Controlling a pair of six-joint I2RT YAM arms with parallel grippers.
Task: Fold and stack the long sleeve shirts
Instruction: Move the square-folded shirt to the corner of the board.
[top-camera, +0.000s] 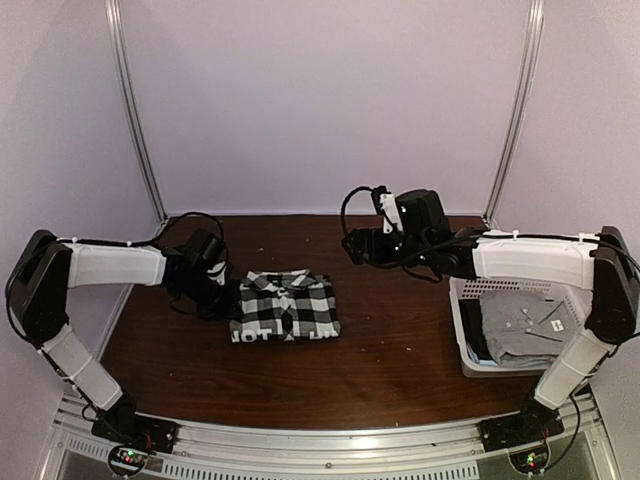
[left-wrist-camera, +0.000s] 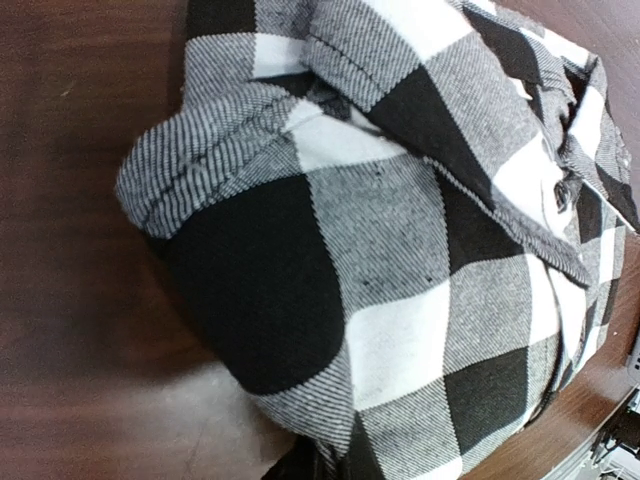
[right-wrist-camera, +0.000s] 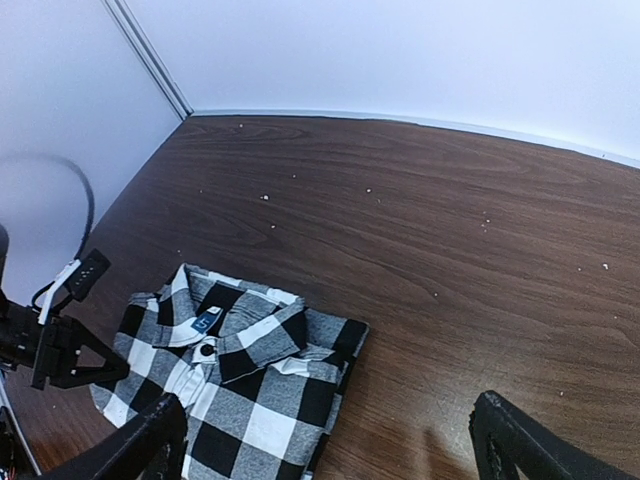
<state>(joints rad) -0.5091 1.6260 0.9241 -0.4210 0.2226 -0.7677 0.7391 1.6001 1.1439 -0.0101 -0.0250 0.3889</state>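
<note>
A soft black-and-white checked shirt (left-wrist-camera: 380, 250) fills the left wrist view, its cloth gathered into a raised hump that runs down to the bottom edge of that picture. From above, this checked shirt lies folded into a compact rectangle, collar towards the back wall, on the left half of the dark brown wooden table (top-camera: 400, 330). The left gripper (top-camera: 218, 297) sits low at its left edge, jaws pinched tight on the bunched cloth, the black fingertips just in sight at the bottom edge of the left wrist view. The right gripper (right-wrist-camera: 328, 405) hangs above the table behind and to the right of the shirt, apart from it, its two black fingers (right-wrist-camera: 140, 445) spread wide and holding nothing. A plain grey shirt (top-camera: 520, 330) with small white buttons lies inside a white plastic lattice basket (top-camera: 458, 330) at the table's right edge.
</note>
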